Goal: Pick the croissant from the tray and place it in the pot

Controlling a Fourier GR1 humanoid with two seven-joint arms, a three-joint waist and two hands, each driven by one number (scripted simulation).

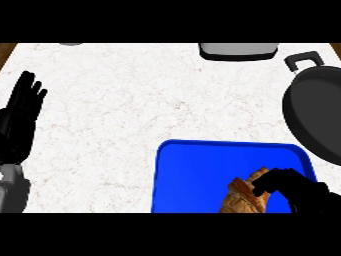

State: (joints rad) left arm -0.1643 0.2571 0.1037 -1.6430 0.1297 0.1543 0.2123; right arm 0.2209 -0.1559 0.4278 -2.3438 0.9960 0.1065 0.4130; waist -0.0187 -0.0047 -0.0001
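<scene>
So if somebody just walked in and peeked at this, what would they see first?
Probably the bright blue tray at the bottom middle, with the golden croissant on it and the right hand curling its fingers round it. Next the big black pot at the right edge of the counter, and the left hand resting open at the left, fingers up.

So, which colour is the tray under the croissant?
Bright blue tray, seen in the head view.
</scene>
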